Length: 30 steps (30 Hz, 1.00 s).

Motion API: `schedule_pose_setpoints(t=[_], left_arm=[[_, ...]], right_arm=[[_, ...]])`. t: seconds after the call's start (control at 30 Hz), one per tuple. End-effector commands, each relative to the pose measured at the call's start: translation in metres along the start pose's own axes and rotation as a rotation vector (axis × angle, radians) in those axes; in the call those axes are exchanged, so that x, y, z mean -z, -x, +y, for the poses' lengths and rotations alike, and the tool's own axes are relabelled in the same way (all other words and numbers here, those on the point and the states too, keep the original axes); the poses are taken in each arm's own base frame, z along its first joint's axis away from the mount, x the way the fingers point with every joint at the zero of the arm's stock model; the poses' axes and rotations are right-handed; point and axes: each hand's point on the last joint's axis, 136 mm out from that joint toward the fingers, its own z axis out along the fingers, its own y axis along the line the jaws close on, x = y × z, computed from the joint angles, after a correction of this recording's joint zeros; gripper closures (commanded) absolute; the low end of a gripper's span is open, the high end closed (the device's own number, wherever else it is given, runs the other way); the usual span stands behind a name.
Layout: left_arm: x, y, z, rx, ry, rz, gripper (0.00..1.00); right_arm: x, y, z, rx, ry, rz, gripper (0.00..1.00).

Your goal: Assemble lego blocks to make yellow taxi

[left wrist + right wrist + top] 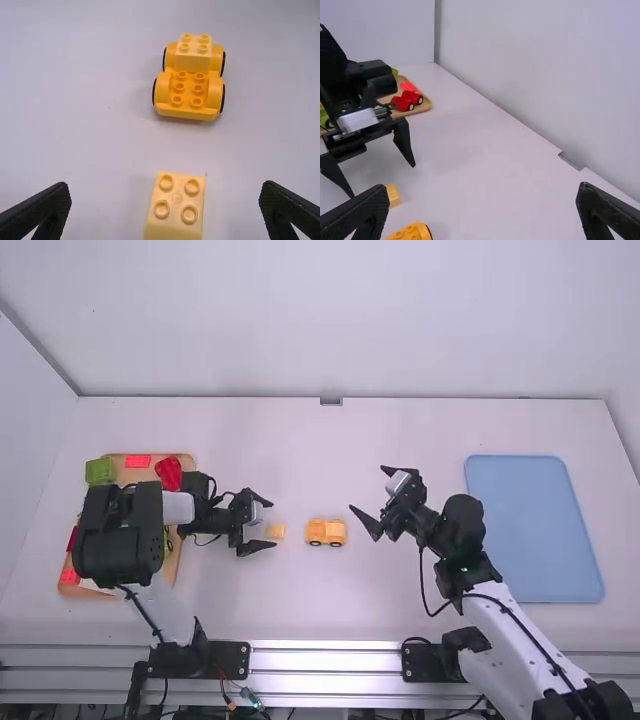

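Yellow block (176, 220), studs up — near yellow car (188, 95); white table (300, 460)

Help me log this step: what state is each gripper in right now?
Left black two-finger gripper: open, empty, near a pale yellow four-stud plastic block.
Right black two-finger gripper: open, empty.

We see smooth, faintly shiny plastic on the wheeled base (189, 114) and the loose block (175, 231). The tray (424, 106) looks wooden, the blue mat (535, 530) matt and smooth like the tabletop (290, 460); the rail (325, 662) shines as metal, and we find the left gripper (271, 524) matt.
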Motion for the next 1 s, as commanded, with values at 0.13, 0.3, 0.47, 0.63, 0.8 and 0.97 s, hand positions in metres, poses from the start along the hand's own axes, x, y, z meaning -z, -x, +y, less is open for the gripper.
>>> schedule_pose_setpoints(t=[0.13, 0.3, 0.47, 0.63, 0.8, 0.97], left_arm=[[-0.008, -0.008, -0.009, 0.041, -0.093, -0.012, 0.13], [-0.008, -0.01, -0.016, -0.012, -0.121, 0.005, 0.29], [-0.018, -0.022, -0.019, -0.036, -0.085, 0.03, 0.34], [-0.021, -0.025, -0.017, -0.011, -0.056, 0.026, 0.38], [-0.019, -0.025, -0.011, 0.009, -0.037, 0.029, 0.51], [-0.018, -0.025, -0.009, -0.002, -0.035, 0.032, 0.65]], right_arm=[[0.002, 0.001, 0.004, 0.009, 0.014, -0.009, 0.01], [0.0, 0.003, 0.007, 0.013, 0.025, -0.015, 0.01], [0.0, 0.003, 0.007, 0.038, 0.026, -0.016, 0.01], [0.0, 0.003, 0.008, 0.037, 0.029, -0.016, 0.02], [-0.002, 0.004, 0.013, 0.043, 0.042, -0.019, 0.02], [0.0, 0.003, 0.008, 0.04, 0.028, -0.016, 0.01]])
